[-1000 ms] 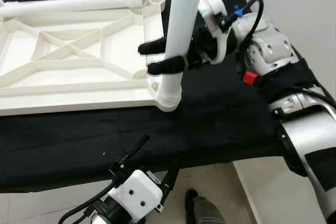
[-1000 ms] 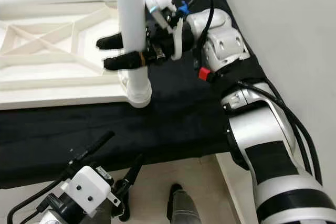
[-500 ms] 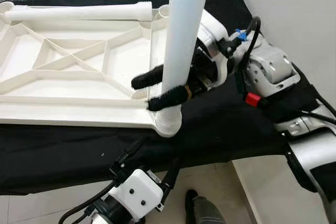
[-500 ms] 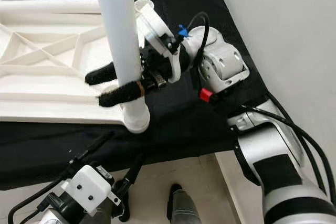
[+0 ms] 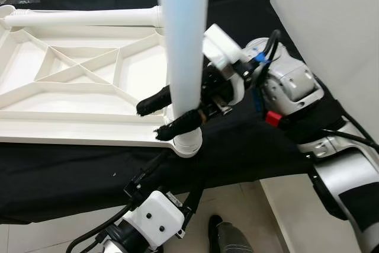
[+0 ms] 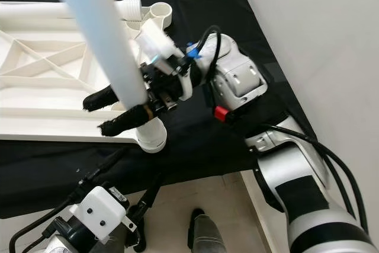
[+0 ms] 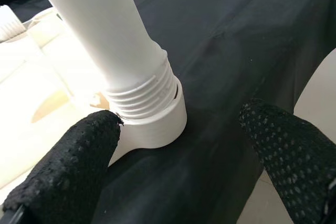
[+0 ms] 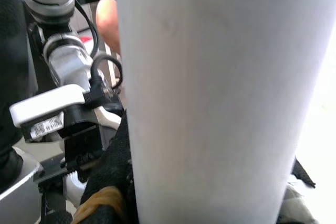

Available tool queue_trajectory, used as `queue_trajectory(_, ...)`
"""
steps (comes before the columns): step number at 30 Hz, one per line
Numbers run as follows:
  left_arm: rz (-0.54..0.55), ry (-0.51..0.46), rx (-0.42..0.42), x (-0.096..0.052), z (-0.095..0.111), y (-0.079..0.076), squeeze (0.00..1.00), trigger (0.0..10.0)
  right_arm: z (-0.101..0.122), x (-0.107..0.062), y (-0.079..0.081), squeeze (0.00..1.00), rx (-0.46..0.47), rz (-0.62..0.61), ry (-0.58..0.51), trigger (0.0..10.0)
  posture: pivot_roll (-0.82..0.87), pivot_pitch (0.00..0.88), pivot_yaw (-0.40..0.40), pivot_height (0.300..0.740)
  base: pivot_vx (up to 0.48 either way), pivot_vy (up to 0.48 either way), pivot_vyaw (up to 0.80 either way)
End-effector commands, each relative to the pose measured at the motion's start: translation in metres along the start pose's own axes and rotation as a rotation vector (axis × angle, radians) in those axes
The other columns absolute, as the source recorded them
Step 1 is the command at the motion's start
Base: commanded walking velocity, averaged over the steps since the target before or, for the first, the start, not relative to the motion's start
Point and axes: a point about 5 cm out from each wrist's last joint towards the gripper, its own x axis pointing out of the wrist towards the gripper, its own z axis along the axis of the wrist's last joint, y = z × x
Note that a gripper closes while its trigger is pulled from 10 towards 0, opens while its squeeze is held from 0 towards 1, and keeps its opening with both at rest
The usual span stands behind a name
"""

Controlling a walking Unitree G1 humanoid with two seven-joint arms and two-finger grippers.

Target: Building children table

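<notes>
Left to right: the upturned white table panel is laid flat on the black cloth, ribbed underside up. A 2nd leg is lain along its far edge, long axis running left-right, threaded end twd the far-right socket.

Low at the front, the left gripper is hung just off the cloth's near edge, fingers spread wide, nothing held. In its wrist view the fingertips are seen either side of the corner socket, not clamped on it.

At the panel's near-right corner the upright leg is stood w/ its threaded foot in that socket. Its long axis is near vertical, top tipped a bit twd the robot's left; several thread turns are left showing above the collar, so it is judged not fully screwed home.

The right gripper is closed round the leg well up the shaft, some way above the socket, fingers pointed left across the shaft, approx. perpendicular to the leg's axis. The right arm is the nearer and is the one placed to turn it; any turn would have to be made abt the leg's own vertical axis, w/ the leg kept straight to avoid cross-threading.
</notes>
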Motion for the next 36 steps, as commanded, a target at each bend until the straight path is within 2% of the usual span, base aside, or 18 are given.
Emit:
queue_trajectory(1,-0.018,0.031,-0.010,-0.002,-0.003,-0.005,0.00,10.0,-0.027,0.000,0.005,0.00,0.091,-0.027,0.079,10.0,0.06,0.375,-0.054,0.740,0.000,0.000,0.00)
queue_trajectory(8,-0.022,0.033,-0.011,-0.003,-0.003,-0.005,0.00,10.0,-0.028,-0.005,0.003,0.00,0.124,-0.142,0.081,10.0,0.06,0.373,-0.051,0.740,0.000,0.000,0.00)
queue_trajectory(14,-0.023,0.033,-0.014,-0.002,-0.005,-0.005,0.00,10.0,-0.027,-0.010,0.001,0.00,0.135,-0.184,0.052,10.0,0.05,0.362,-0.049,0.740,0.000,0.000,0.00)
queue_trajectory(25,-0.022,0.034,-0.015,-0.002,-0.005,-0.005,0.00,10.0,-0.031,-0.021,-0.009,0.00,0.162,-0.380,0.010,10.0,0.05,0.363,-0.047,0.740,0.000,0.000,0.00)
queue_trajectory(30,-0.023,0.035,-0.015,-0.001,-0.005,-0.004,0.00,10.0,-0.034,-0.031,-0.006,0.00,0.178,-0.505,-0.029,10.0,0.05,0.362,-0.037,0.740,0.000,0.000,0.00)
queue_trajectory(36,-0.024,0.035,-0.015,-0.001,-0.006,-0.004,0.00,10.0,-0.034,-0.033,-0.002,0.00,0.180,-0.530,-0.059,10.0,0.04,0.362,-0.035,0.740,0.000,0.000,0.00)
